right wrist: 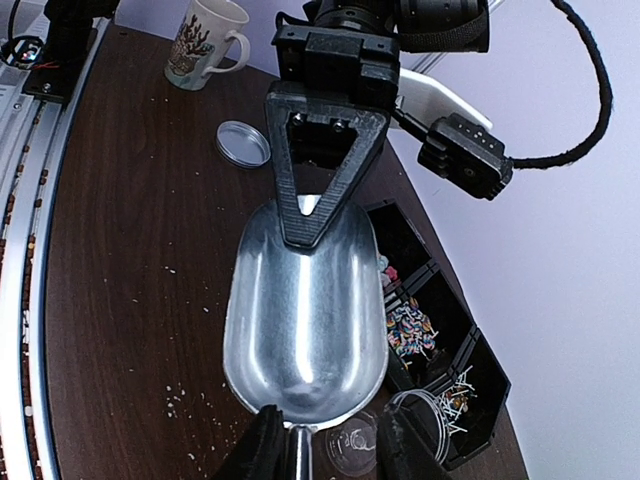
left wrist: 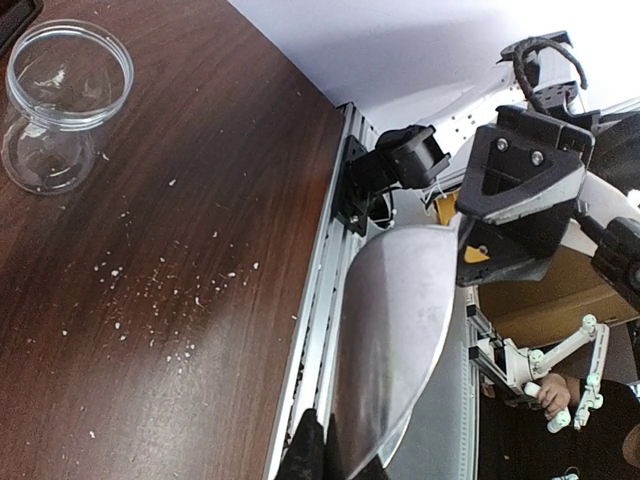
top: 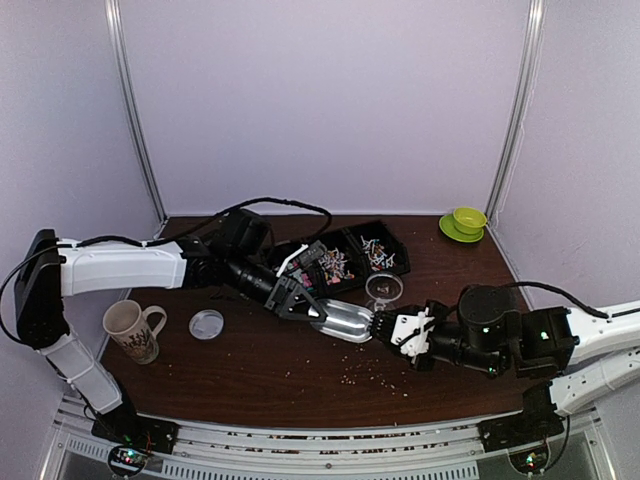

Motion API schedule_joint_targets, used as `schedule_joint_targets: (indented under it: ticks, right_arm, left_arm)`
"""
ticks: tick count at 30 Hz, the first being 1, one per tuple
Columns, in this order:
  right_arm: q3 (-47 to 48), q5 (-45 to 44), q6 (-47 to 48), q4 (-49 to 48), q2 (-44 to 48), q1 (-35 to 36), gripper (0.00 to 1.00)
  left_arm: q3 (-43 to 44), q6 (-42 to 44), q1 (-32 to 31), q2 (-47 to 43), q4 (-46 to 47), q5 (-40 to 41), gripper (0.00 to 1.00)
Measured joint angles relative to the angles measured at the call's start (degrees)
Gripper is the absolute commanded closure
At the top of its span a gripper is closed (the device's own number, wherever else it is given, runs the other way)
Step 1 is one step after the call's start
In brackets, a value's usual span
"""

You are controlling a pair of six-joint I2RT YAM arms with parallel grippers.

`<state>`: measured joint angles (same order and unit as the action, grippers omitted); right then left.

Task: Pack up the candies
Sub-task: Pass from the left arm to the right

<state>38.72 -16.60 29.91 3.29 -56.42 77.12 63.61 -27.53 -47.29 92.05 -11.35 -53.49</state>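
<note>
candies (top: 334, 263): I see pastel chunks and thin white sticks, sorted in black tray (top: 400, 268), upper middle of overhead view | left arm (top: 120, 265): stretched rightward, well above the table; left gripper (top: 308, 305) clamped on rim of metal scoop (top: 345, 320) | right arm (top: 540, 340): stretched leftward; right gripper (right wrist: 330, 447) straddles scoop handle, can't tell if clamped

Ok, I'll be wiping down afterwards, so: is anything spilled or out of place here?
Yes. Tiny pale crumbs are strewn over the table in front of the clear jar, towards the near edge. The scoop, clamped at its rim by the left gripper, is empty.
</note>
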Motion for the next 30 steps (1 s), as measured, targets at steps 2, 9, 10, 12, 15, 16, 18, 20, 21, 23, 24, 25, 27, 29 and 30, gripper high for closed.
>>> schedule_joint_targets:
  ticks: [2,9,10,12,15,16,18,20,21,23,24,25,27,29,30]
  right_arm:
    - [-0.09,0.0,0.35,0.0,0.0,0.07,0.71]
    - [-0.09,0.07,0.5,0.66,0.0,0.17,0.68]
    - [-0.09,0.07,0.55,0.83,0.0,0.17,0.68]
    - [-0.09,0.07,0.57,1.2,0.0,0.17,0.68]
    - [-0.09,0.07,0.57,1.88,0.0,0.17,0.68]
    - [-0.09,0.07,0.57,2.01,0.0,0.17,0.68]
    - [-0.09,0.11,0.52,2.19,0.0,0.22,0.68]
    - [-0.09,0.26,0.52,2.36,0.0,0.26,0.67]
    - [-0.09,0.28,0.55,2.51,0.0,0.26,0.67]
    - [-0.09,0.33,0.55,2.89,0.0,0.26,0.67]
    - [-0.09,0.35,0.55,3.02,0.0,0.26,0.67]
    - [-0.09,0.39,0.55,3.21,0.0,0.26,0.67]
    - [-0.13,0.79,0.59,3.65,0.0,0.26,0.68]
    - [-0.35,0.96,0.57,3.72,0.02,0.26,0.69]
    - [-0.5,1.07,0.59,3.72,0.02,0.26,0.69]
  left_arm:
    - [0.0,-0.09,0.0,0.09,0.31,-0.24,1.0]
    - [0.0,-0.5,0.0,0.79,0.85,-0.81,1.0]
    - [0.0,-0.55,0.0,0.92,0.9,-0.92,1.0]
    - [0.0,-0.7,0.0,1.2,0.92,-1.18,1.0]
    - [0.0,-0.9,0.0,1.49,0.96,-1.53,1.0]
    - [0.0,-0.92,0.0,1.53,0.96,-1.57,1.0]
    - [0.0,-0.94,0.0,1.6,0.98,-1.64,1.0]
    - [0.0,-0.94,0.0,1.62,0.96,-1.75,1.0]
    - [0.0,-0.94,0.0,1.62,0.98,-1.81,1.0]
    - [0.0,-0.94,0.0,1.62,0.98,-1.97,1.0]
    - [0.0,-0.96,0.0,1.64,1.01,-2.05,1.0]
    - [0.0,-0.96,0.0,1.66,1.05,-2.34,1.0]
    - [0.0,-0.98,0.0,1.66,1.05,-2.8,1.0]
    - [0.0,-1.07,0.0,1.66,1.07,-3.15,1.0]
    - [0.0,-1.11,0.0,1.66,1.07,-3.3,1.0]
